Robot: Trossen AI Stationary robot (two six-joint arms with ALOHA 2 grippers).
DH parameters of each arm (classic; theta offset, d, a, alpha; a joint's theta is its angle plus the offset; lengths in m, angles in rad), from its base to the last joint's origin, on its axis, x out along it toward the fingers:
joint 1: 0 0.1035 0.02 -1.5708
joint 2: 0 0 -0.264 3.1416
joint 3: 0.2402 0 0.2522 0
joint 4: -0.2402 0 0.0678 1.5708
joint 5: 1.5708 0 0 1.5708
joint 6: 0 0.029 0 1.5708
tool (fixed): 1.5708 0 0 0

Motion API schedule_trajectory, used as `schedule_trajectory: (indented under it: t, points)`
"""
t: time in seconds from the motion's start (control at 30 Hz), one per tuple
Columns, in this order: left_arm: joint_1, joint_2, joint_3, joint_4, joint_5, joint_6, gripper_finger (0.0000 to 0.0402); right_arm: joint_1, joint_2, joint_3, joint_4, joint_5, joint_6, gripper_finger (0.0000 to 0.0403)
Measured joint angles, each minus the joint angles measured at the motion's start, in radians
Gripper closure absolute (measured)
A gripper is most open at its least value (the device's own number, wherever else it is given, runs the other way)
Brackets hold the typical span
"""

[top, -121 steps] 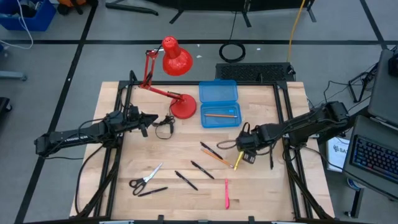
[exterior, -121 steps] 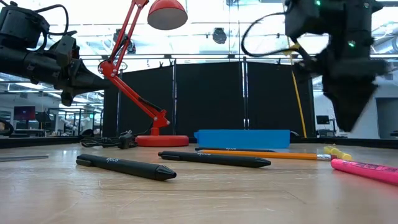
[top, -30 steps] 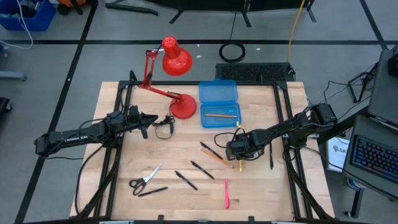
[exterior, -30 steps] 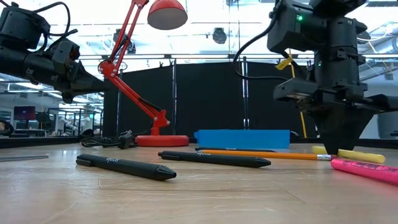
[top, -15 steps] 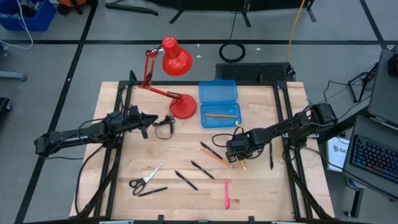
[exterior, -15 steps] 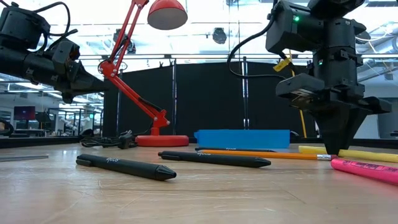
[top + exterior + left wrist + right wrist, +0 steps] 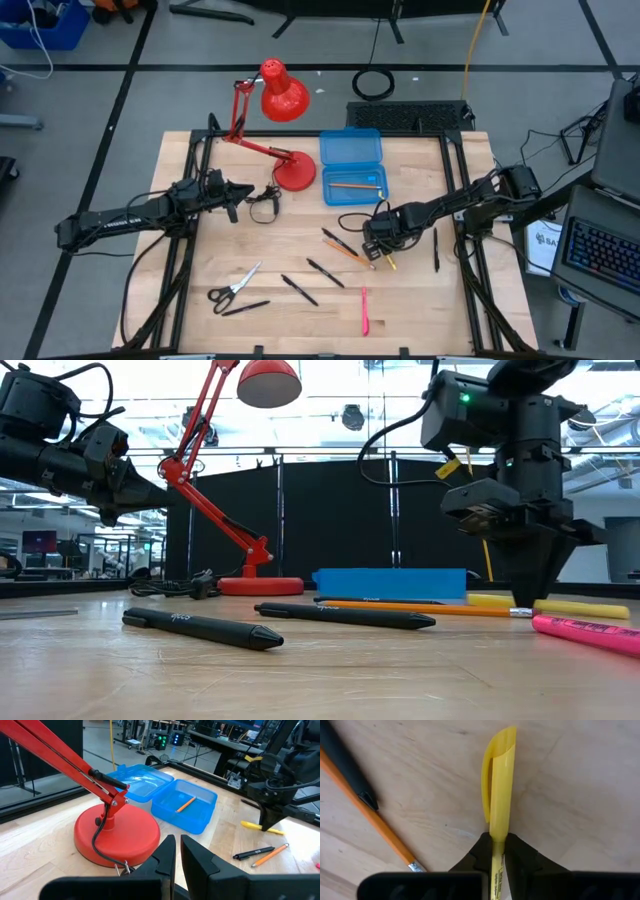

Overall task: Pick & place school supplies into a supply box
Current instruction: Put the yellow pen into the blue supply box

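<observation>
The yellow marker [image 7: 499, 785] lies level on the wood near the table's right middle, and my right gripper [image 7: 378, 244] is shut on it from above. The open blue supply box [image 7: 352, 166] stands farther back with an orange pencil [image 7: 352, 185] inside. Loose on the table are black pens [image 7: 325, 272], a second orange pencil [image 7: 350, 253], a pink pen [image 7: 364, 311] and scissors [image 7: 234, 286]. My left gripper [image 7: 176, 856] hovers shut and holding nothing beside the red lamp's base [image 7: 116, 836]. My right gripper pinches the yellow marker between its two fingers [image 7: 479, 851], on the barrel just behind the clip cap [image 7: 496, 836]. The fingers point down and lie across the marker. It stays level at table height [image 7: 560, 606]; whether it is clear of the wood, I cannot tell.
The red desk lamp [image 7: 282, 95] stands at the back left with a small black wire loop [image 7: 263, 203] by its base. A black pen [image 7: 337, 238] and the orange pencil lie right beside the held marker. Another dark thin thing [image 7: 436, 249] lies near the right rail.
My right gripper has shifted a little toward the table's left and its fingers have shut on the yellow marker. In the low view the marker has turned more crosswise, so it now sticks out on both sides of the fingers.
</observation>
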Motion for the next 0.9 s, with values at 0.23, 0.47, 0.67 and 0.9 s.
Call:
schedule_trajectory:
  t: [0.23, 0.47, 0.67, 0.9]
  points:
    - [0.000, 0.000, 0.000, -0.001, 0.000, 0.000, 0.0371, -0.001, 0.001, 0.000, -0.020, 0.009, -0.077, 0.0385]
    - [0.000, 0.000, 0.000, -0.007, 0.000, 0.000, 0.0371, -0.013, 0.001, 0.000, -0.039, 0.012, -0.179, 0.0385]
    - [0.000, 0.000, 0.000, -0.008, 0.000, -0.001, 0.0371, -0.023, -0.015, 0.000, -0.051, 0.039, -0.321, 0.0385]
    - [0.000, 0.000, 0.000, -0.008, -0.001, -0.015, 0.0371, -0.033, -0.090, -0.005, -0.103, 0.158, -0.458, 0.0386]
